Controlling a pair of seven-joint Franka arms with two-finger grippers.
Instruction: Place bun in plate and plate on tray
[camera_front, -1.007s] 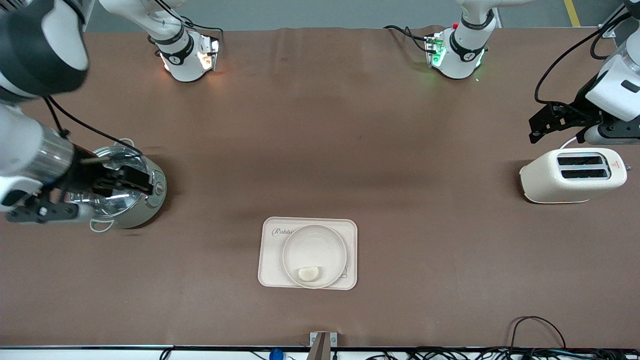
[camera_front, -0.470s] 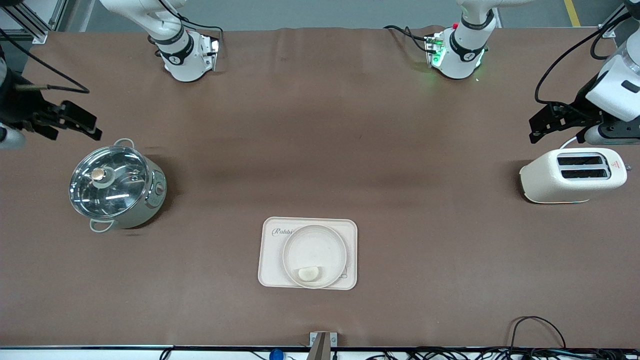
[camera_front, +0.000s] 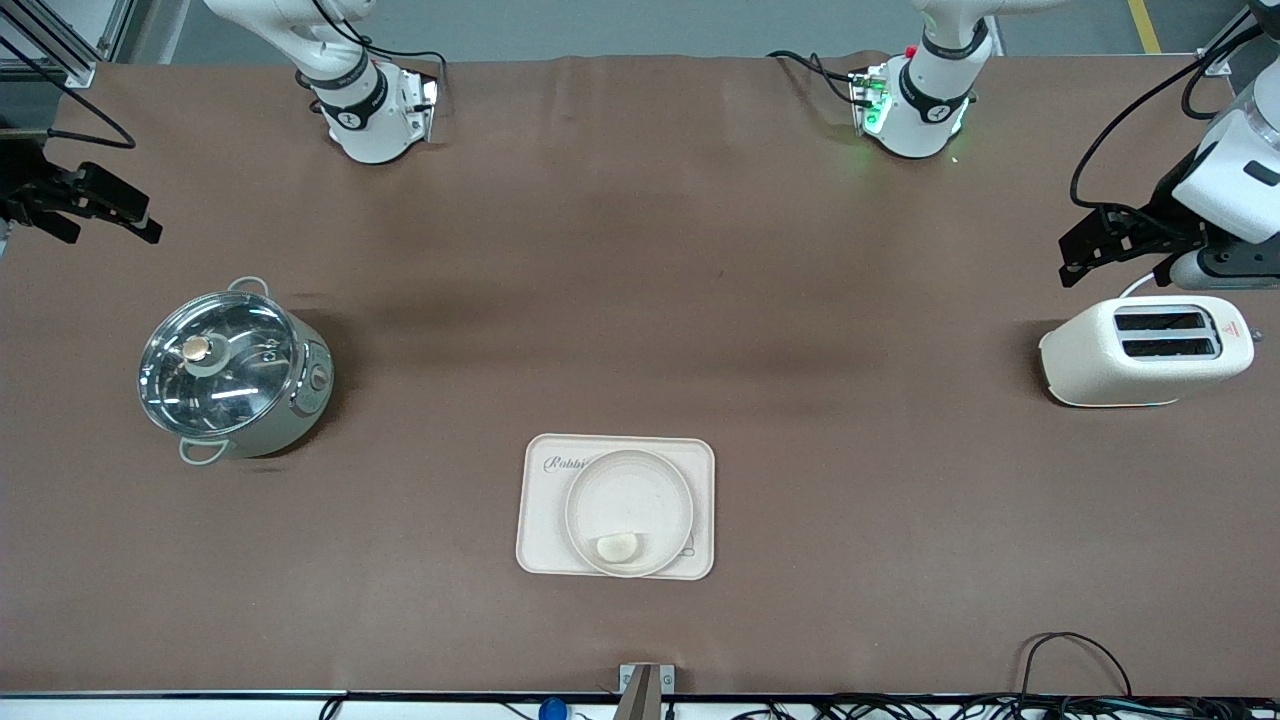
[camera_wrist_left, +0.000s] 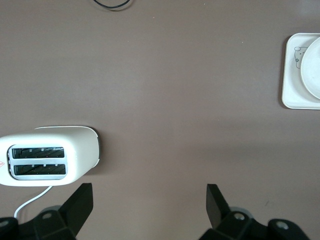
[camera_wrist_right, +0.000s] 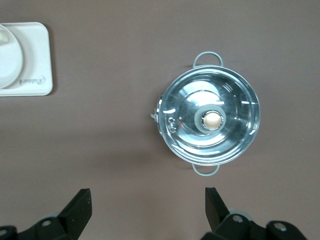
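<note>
On the tray (camera_front: 545, 520) the plate (camera_front: 628, 500) holds the bun (camera_front: 617, 547) near its rim, so any jolt could spill it; the left gripper (camera_wrist_left: 149, 200) over the toaster (camera_front: 1145, 350) and the right gripper (camera_wrist_right: 147, 202) over the pot (camera_front: 230, 372) both gape wide, empty.

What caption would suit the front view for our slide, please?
Bun in plate on tray; both grippers, left and right, open at the table's ends.

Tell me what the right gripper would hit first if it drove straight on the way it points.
Probably bare table. The right gripper, fingers open, points down beside the pot, apparently missing it, though depth is unclear.
</note>
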